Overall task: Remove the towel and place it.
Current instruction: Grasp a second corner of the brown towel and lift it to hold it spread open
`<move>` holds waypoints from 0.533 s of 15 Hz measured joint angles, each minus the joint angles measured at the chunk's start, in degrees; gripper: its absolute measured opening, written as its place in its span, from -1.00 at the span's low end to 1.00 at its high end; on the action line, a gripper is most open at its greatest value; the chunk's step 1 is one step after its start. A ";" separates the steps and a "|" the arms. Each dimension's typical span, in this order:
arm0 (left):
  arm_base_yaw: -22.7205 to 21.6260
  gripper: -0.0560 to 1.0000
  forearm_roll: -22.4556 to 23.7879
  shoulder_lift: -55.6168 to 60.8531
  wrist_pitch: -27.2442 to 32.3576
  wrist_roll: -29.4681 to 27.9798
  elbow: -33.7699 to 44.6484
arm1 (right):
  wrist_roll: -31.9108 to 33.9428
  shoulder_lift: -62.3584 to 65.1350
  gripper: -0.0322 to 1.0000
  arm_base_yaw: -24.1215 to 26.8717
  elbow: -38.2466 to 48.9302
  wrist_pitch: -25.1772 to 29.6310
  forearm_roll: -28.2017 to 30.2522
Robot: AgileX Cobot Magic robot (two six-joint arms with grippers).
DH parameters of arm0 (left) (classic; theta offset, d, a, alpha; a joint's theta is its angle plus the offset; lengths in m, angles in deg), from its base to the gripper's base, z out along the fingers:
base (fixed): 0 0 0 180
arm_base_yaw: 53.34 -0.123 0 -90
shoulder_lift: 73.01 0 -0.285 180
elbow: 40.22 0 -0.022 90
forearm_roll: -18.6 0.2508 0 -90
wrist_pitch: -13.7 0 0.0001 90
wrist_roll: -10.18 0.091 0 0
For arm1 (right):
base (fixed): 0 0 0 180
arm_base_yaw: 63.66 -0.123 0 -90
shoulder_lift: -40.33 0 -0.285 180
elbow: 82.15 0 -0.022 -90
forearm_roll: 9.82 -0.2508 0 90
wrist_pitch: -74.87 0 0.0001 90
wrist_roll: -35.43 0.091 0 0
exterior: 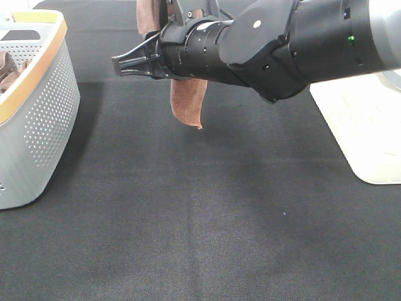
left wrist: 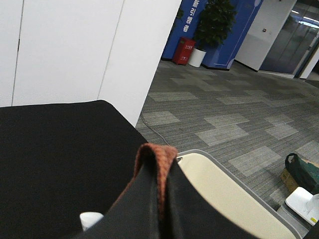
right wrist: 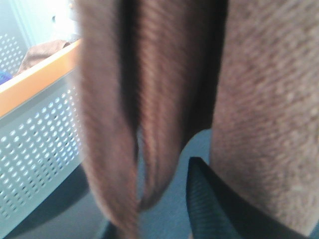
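The reddish-brown towel (exterior: 188,103) hangs in the air above the black table, and its upper part is partly hidden behind my right arm. In the left wrist view my left gripper (left wrist: 162,175) is shut on a folded edge of the towel (left wrist: 157,159). My right gripper (exterior: 120,65) points left towards the basket. Its fingers stand apart with nothing visible between the tips. The right wrist view is filled by blurred towel folds (right wrist: 149,99) hanging close to the camera, with one black finger (right wrist: 219,204) showing beside them.
A grey perforated basket (exterior: 37,119) with an orange rim stands at the left edge, with a bunched brown cloth (exterior: 6,69) inside. A cream-white tray (exterior: 369,125) lies on the right. The black table cloth (exterior: 200,219) covers the table.
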 joint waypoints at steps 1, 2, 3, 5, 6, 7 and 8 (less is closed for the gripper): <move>0.00 -0.89 -0.34 0.00 0.00 0.00 0.00 | 0.00 0.00 -0.24 0.00 0.00 -0.23 0.00; 0.00 -0.89 -0.57 0.00 0.00 0.00 0.00 | 0.00 0.00 -0.24 0.00 0.00 -0.46 0.11; 0.00 -0.89 -0.69 0.00 0.00 0.00 0.00 | 0.00 0.00 -0.24 0.00 0.00 -0.69 0.57; 0.00 -0.89 -0.80 0.00 -0.17 0.00 0.00 | 0.00 0.00 -0.24 0.00 0.00 -0.86 1.03; 0.00 -0.89 -0.80 0.00 -0.23 0.00 0.00 | 0.00 0.00 -0.24 0.00 0.00 -0.92 1.38; 0.00 -0.89 -0.86 0.00 -0.29 0.00 0.00 | 0.00 0.00 -0.24 0.00 0.00 -0.97 1.72; 0.00 -0.89 -0.86 0.00 -0.29 0.00 0.00 | 0.00 0.00 -0.24 0.00 0.00 -1.20 2.01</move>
